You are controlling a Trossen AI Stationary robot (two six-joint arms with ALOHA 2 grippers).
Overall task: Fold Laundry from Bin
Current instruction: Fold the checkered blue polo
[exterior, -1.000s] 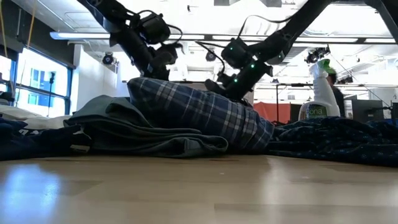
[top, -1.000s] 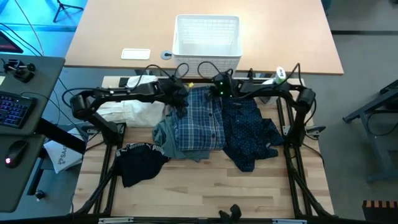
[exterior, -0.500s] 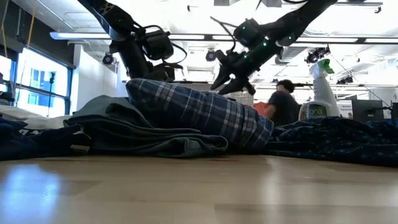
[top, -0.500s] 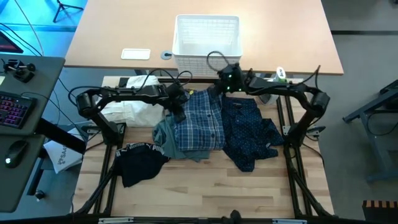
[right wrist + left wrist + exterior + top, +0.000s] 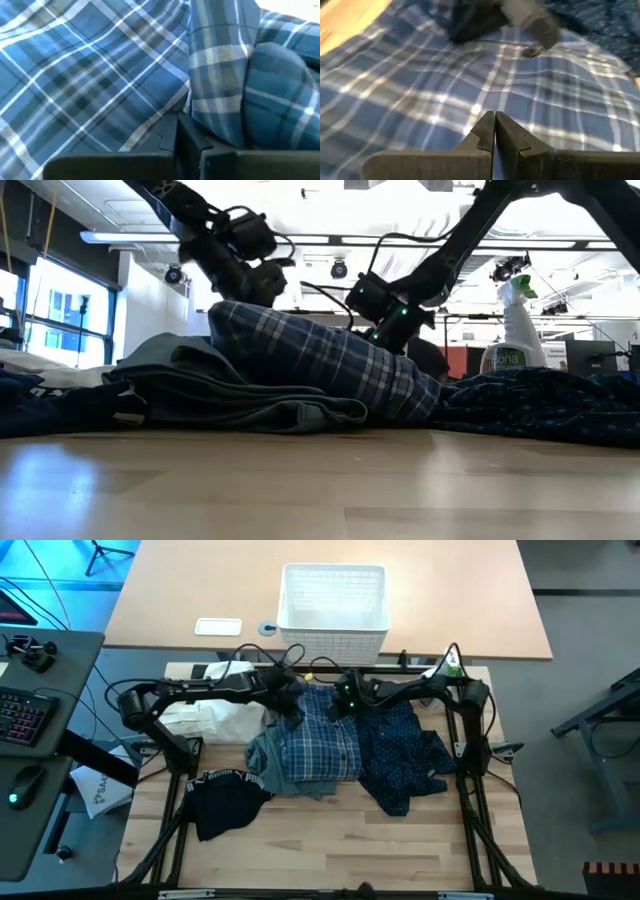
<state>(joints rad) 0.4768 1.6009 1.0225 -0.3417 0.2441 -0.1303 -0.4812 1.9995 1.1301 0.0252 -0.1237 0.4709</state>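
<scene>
The blue-white plaid shirt (image 5: 320, 740) lies mid-table, its left part over a grey-green top (image 5: 262, 760) and its right edge beside the navy dotted shirt (image 5: 400, 750). A black piece with white lettering (image 5: 225, 800) lies near left and a white cloth (image 5: 215, 720) far left. The white bin (image 5: 333, 572) stands beyond the table's far edge. My left gripper (image 5: 292, 705) is shut at the shirt's far left part. My right gripper (image 5: 338, 708) is shut at its far right part. My left gripper has its shut fingertips (image 5: 487, 125) on the plaid cloth (image 5: 492, 107) at the shirt's far left part, slanting down from the left. How many layers are caught does not show. In the low view that part (image 5: 235, 320) stands raised under the gripper. My right gripper pinches a fold of the plaid shirt (image 5: 215, 105) between its two fingers, near the shirt's far right part. It slants down from the table's right and far side. The fold bulges up beside the fingers, while the rest of the shirt lies on the table.
A spray bottle (image 5: 450, 662) stands at the table's far right, behind my right arm. A keyboard and mouse sit on a desk at the left. Bare wood (image 5: 330, 840) lies along the near edge.
My right gripper rose toward the bin with its fingers open, then came down toward the near edge onto the plaid shirt's far right part and shut there. The shirt's raised far left part stayed as it was.
</scene>
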